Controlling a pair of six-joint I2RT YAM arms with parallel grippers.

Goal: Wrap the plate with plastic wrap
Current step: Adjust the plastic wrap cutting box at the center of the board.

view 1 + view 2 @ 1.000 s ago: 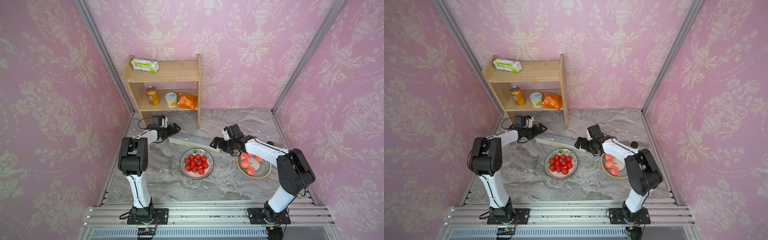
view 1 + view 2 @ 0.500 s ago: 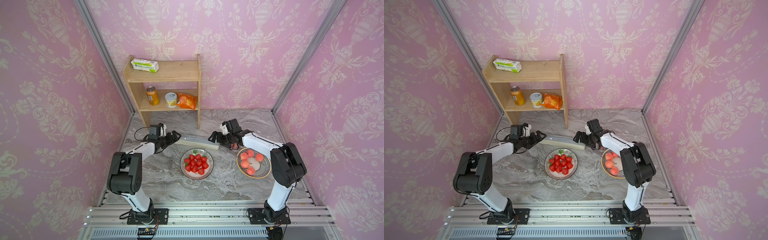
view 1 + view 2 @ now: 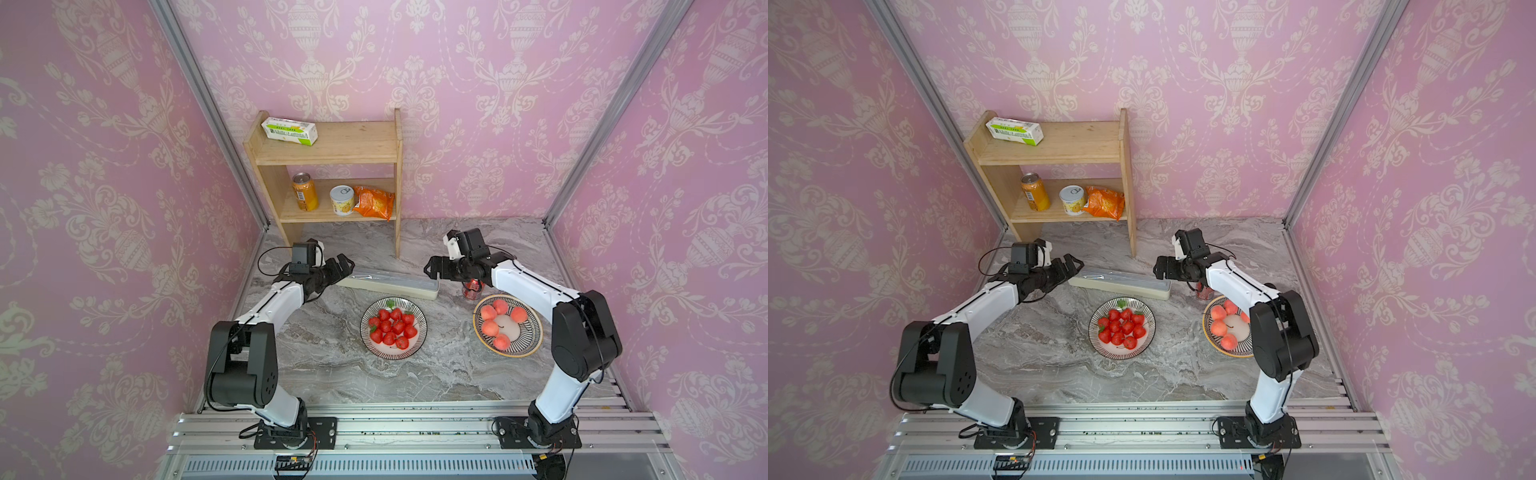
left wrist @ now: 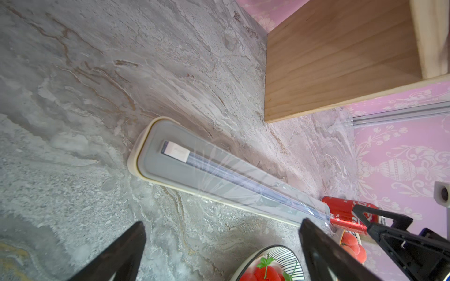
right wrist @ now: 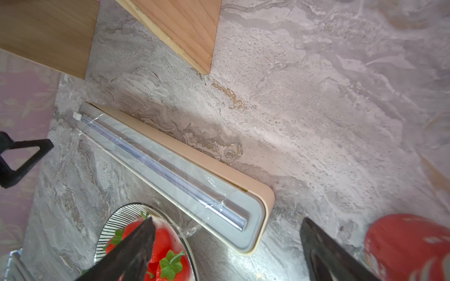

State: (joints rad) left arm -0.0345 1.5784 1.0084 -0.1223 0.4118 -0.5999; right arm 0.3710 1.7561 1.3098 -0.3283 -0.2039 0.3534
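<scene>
The right arm (image 3: 528, 282) covers most of the red can (image 3: 471, 289) in both top views; the right wrist view shows it blurred and cut by the edge. Both wrist views crop the strawberry plate (image 4: 282, 253), and the print on the carton (image 3: 289, 131) is too small to read.

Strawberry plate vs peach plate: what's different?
The strawberry plate holds a pile of small strawberries; the peach plate holds a few bigger peaches around a bare white centre. The strawberry plate sits mid-table, right in front of the wrap box; the peach plate sits farther to the robot's right, beside a red can. Both are round with black stripes.
</scene>
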